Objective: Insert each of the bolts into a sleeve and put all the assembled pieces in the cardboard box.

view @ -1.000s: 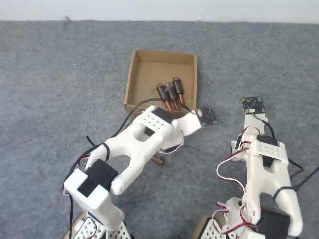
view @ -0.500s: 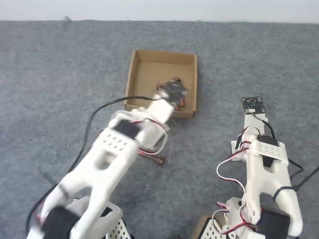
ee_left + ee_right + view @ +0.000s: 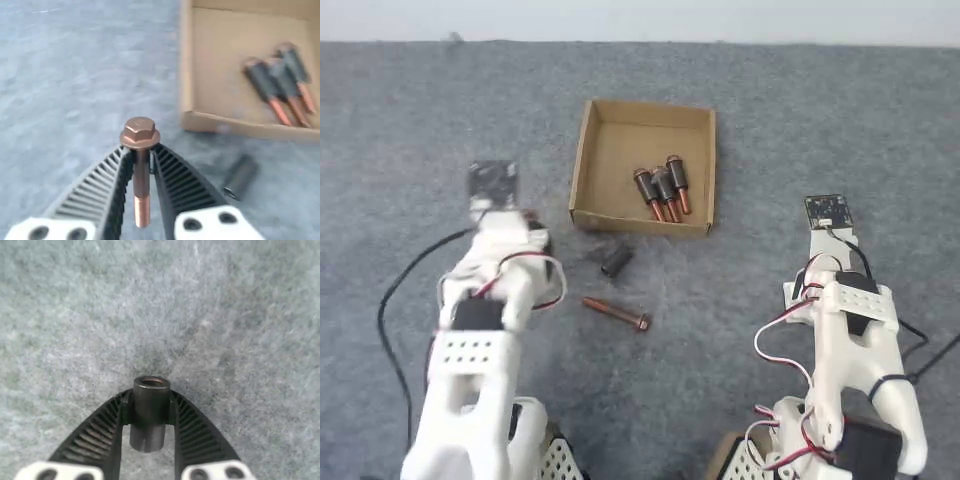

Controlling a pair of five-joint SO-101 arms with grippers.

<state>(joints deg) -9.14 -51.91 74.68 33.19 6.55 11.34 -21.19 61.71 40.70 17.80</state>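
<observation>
Your cardboard box [image 3: 582, 165] holds three assembled pieces [image 3: 660, 190], side by side toward its right wall. Left of the box, your left pincer [image 3: 140, 150] is clamped on a bolt [image 3: 141, 190], its head past the tips. Just in front of the box lies a loose sleeve [image 3: 615, 259], with a second bolt [image 3: 616, 313] farther out. Right of the box, your right pincer [image 3: 149, 399] grips a sleeve [image 3: 149, 432], its open end past the tips.

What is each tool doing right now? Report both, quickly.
Left tool: closed, holding a copper-coloured hex-head metal bolt.
Right tool: closed, holding a short black cylindrical sleeve.
</observation>
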